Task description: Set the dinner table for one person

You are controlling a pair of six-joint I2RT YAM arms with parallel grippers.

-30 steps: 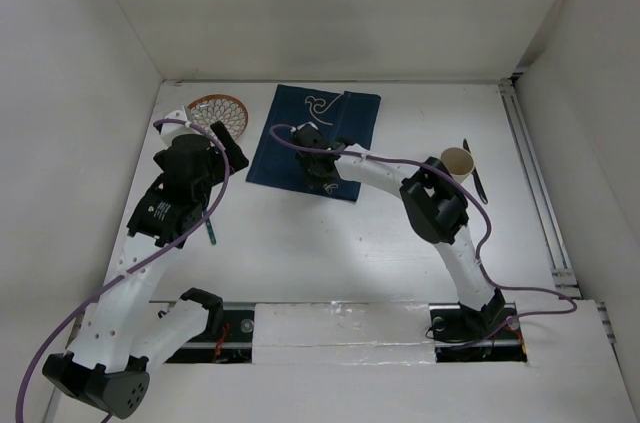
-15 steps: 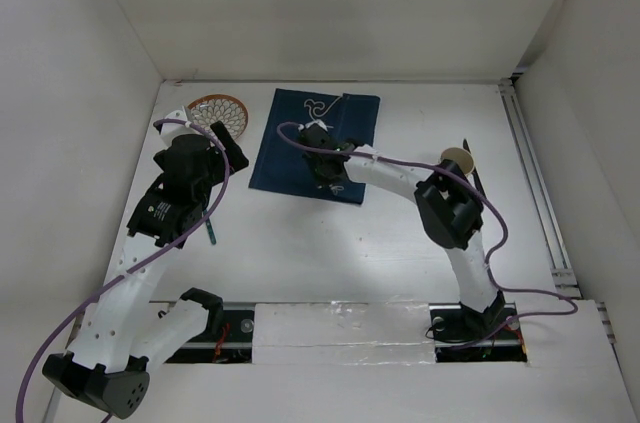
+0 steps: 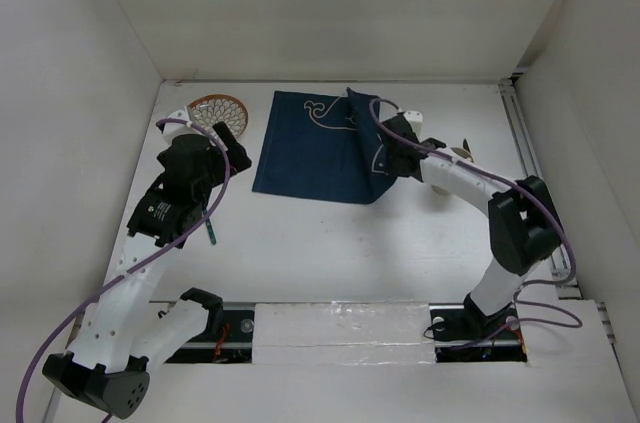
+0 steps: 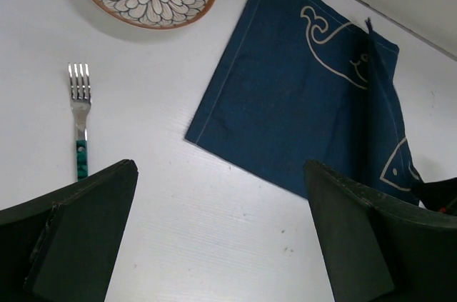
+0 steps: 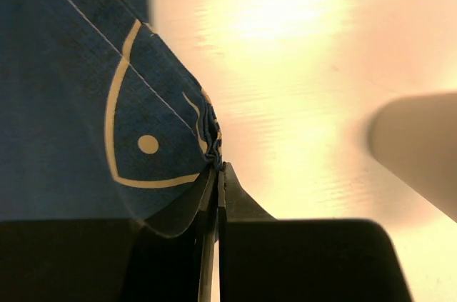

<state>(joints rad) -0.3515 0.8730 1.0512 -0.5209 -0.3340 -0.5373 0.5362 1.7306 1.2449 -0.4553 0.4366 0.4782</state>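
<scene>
White and matte, the dinner table fills the workspace in front of both arm bases. On its far middle lies a dark blue cloth mat with its right edge raised. The right gripper is pinched tight on that edge. The left gripper hangs spread wide above a green-handled fork, near a patterned plate.

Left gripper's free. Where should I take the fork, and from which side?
Take the fork by its green handle, coming straight down with the open left gripper, one finger on each long side. It lies flat on the dinner table, handle end nearest the gripper, tines pointing away. There is bare surface on both sides, so probably nothing blocks the fingers.
</scene>
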